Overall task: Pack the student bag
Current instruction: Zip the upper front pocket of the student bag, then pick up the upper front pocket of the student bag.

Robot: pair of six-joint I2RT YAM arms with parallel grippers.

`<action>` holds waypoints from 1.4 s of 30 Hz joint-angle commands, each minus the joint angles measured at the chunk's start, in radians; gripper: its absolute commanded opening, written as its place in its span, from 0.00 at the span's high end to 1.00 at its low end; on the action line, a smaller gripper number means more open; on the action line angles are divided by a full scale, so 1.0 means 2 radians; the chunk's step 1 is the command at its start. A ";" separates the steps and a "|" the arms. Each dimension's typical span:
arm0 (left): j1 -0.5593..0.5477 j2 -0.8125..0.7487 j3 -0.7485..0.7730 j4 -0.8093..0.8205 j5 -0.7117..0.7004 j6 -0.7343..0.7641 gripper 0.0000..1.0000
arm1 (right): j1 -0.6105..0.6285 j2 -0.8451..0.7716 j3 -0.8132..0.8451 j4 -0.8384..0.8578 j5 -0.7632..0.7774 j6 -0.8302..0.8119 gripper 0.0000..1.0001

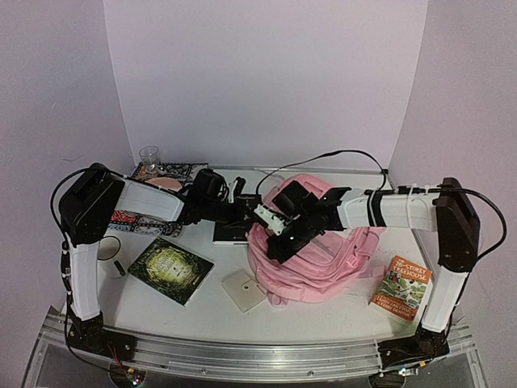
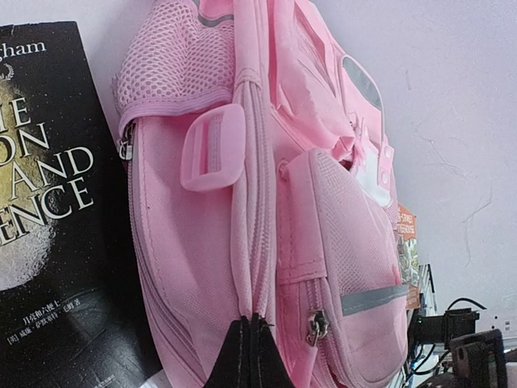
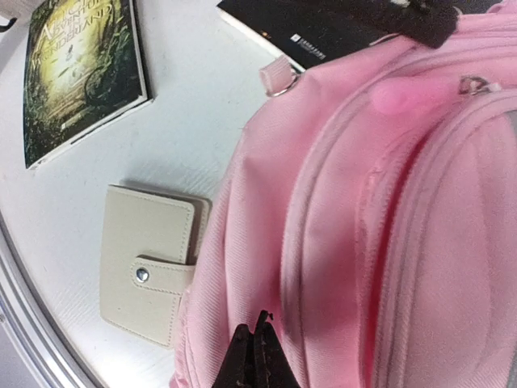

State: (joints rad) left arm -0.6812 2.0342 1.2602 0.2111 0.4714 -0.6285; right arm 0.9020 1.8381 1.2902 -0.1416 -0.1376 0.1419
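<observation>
The student bag (image 1: 323, 259) lies in the middle of the table (image 1: 206, 314). It is big, soft and pink, with zip pockets, a net pocket and a grey stripe. The left gripper (image 2: 251, 323) is squeezed closed at a zip seam. The right gripper (image 3: 255, 322) is closed too, touching the bag

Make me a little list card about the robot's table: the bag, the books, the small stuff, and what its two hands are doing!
bag: pink student bag, lying in the middle of the table
left gripper: shut, tips at a seam of the bag
right gripper: shut, tips against the bag's fabric
books: green book left of the bag; black book beside it; orange book on the right
wallet: beige, snap flap closed, close beside the bag
glass: clear, back left
</observation>
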 commanded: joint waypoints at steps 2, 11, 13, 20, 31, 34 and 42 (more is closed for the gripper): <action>0.002 -0.031 -0.004 0.040 -0.030 0.028 0.95 | -0.005 -0.069 0.003 -0.001 0.103 0.013 0.92; 0.002 -0.109 -0.060 0.029 -0.074 0.122 0.62 | -0.078 -0.133 -0.069 0.002 0.123 0.073 0.62; -0.002 -0.124 -0.071 0.024 -0.070 0.145 0.60 | -0.105 -0.153 -0.099 0.008 0.114 0.090 0.55; -0.028 -0.134 -0.091 -0.009 -0.074 0.218 0.60 | -0.168 -0.193 -0.187 0.039 0.055 0.126 0.45; -0.058 -0.096 -0.030 -0.069 -0.075 0.290 0.68 | -0.201 -0.217 -0.267 0.108 -0.013 0.160 0.41; -0.058 -0.077 -0.011 -0.081 -0.081 0.296 0.72 | -0.204 -0.219 -0.277 0.114 -0.017 0.164 0.41; -0.058 -0.044 0.030 -0.102 -0.084 0.308 0.77 | -0.205 -0.222 -0.294 0.131 -0.036 0.178 0.41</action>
State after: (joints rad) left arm -0.7993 1.9215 1.2468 0.0346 0.3166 -0.0476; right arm 0.4934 1.4218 0.7234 0.1044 -0.1631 0.4700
